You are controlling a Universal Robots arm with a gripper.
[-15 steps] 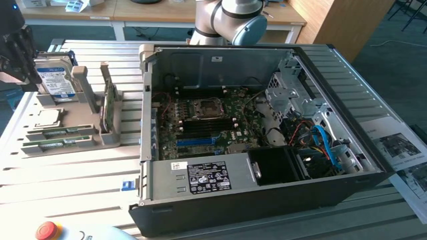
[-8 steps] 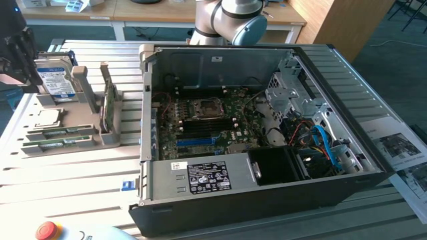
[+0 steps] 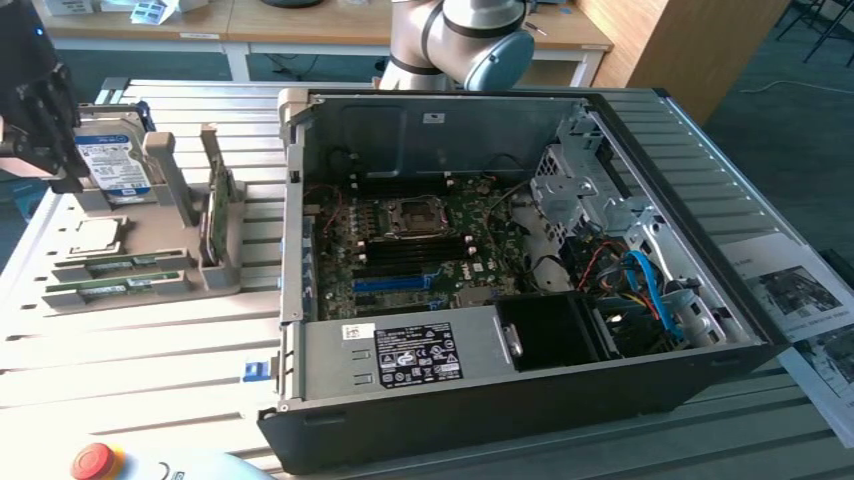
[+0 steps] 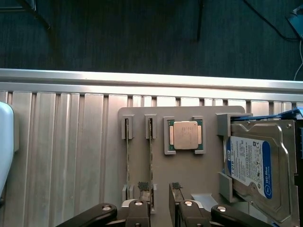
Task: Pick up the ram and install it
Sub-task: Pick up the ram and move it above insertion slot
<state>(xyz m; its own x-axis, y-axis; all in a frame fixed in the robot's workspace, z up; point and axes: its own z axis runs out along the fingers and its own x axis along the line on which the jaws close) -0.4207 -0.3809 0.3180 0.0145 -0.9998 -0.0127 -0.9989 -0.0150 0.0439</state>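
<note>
Step 1 — approach | gripper (image 4: 159, 187) part open, empty, hovering over the holder (image 4: 199, 170), near the ram (image 4: 151, 156) | pickup, I judge, needs jaws squared across its thin edge — clear of the 2nd stick (image 4: 128, 161).

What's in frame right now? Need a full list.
ram: two, green, edge-up in holder slots beside the processor chip
processor chip: one, silver, holder pocket between ram and hard drive
hard drive: one, silver, blue-and-white label, holder end
holder: one, grey, on table, exterior view's left of case
computer case: one, black, open, motherboard exposed, mid-table
table: one, silver slats
button: one, red, near edge, exterior view's left
printed sheets: a few, white, exterior view's right of case
arm: one, silver-grey, behind case
gripper: one, black, open, empty, above holder near ram slots
</note>
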